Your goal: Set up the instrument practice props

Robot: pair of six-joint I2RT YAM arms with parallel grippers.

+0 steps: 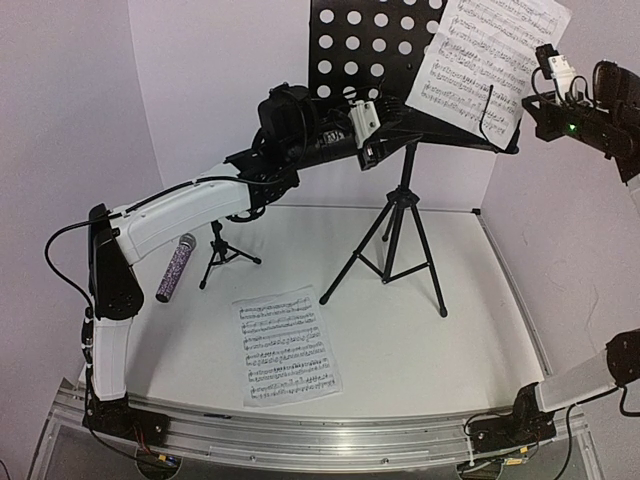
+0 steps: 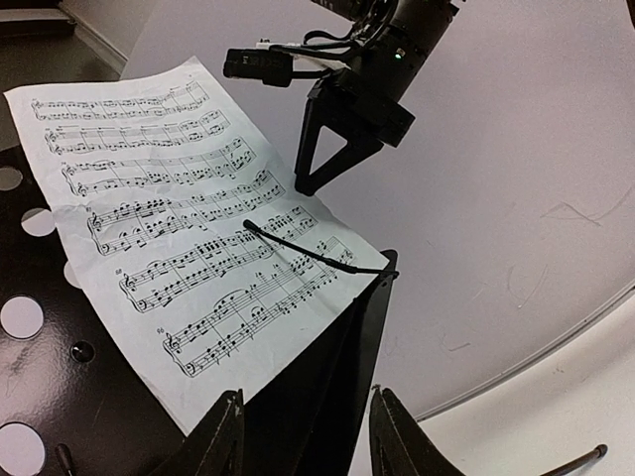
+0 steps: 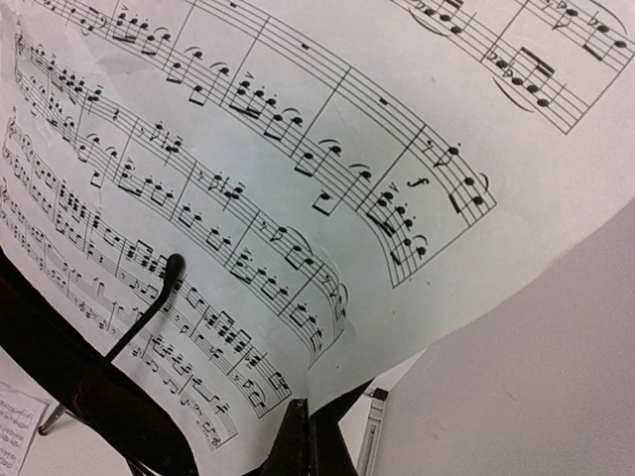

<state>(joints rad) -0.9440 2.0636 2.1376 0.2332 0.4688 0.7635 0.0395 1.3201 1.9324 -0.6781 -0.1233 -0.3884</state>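
Top external puts the purple microphone (image 1: 175, 268) farthest left, lying flat on the white worktop (image 1: 420, 330) with its mesh head towards the back wall. Just to its right the small mic stand (image 1: 222, 252) is upright on its tripod, with nothing in its holder. Nearer the arm bases, one sheet-music page (image 1: 287, 345) lies flat on the worktop.

Right of centre stands the tall music stand (image 1: 402, 215), legs spread, its perforated tray (image 1: 350, 40) raised high. The left claw (image 2: 306, 436) is up at the tray's lower ledge. In the left wrist view its jaws stand well apart with the ledge between them; whether they press on it cannot be told.

The second page (image 2: 179, 208) leans on the right part of the tray, a thin retainer wire (image 2: 298, 246) crossing its lower corner.

Farthest right, the right claw (image 2: 303, 184) has its tips drawn together at that page's outer edge; whether paper is pinched between them is unclear.
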